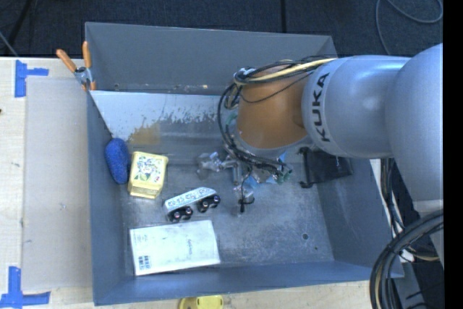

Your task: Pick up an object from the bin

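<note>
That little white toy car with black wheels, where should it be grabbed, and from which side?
Take the toy car across its narrow middle, likely straight down from above: it is long and slim, lying slanted on bare bin floor, with gaps to the yellow box and white card along its long sides.

We see a grey bin (181,61), a blue oblong (116,160) and a yellow box (147,174) with a printed top. The toy car (192,202) is white with black wheels.

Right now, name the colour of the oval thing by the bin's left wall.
Blue; the oval thing shows best in the camera view.
</note>
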